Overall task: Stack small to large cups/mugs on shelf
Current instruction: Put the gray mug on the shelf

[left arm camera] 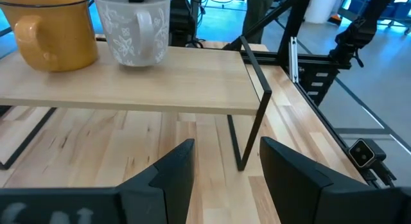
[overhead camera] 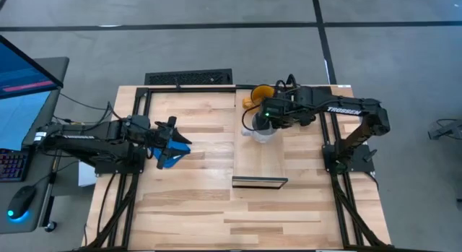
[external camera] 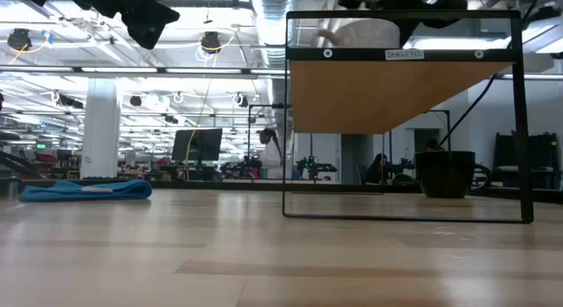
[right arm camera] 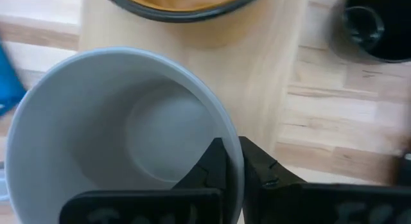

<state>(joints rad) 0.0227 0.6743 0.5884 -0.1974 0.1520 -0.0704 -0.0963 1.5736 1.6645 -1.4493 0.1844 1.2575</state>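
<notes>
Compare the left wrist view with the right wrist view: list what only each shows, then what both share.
Only the left wrist view: the white mug's side pattern and handle, the shelf's dark frame, and the left gripper with jaws open. Only the right wrist view: the black mug on the table, the white mug's bare inside, and the right gripper pinching its rim. Both: white mug beside the yellow mug on the shelf.

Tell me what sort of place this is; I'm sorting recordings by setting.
Probably a robotics lab or open workshop: bare concrete floor, computer monitor beside the planked table, and long ceiling lights over distant workstations.
</notes>
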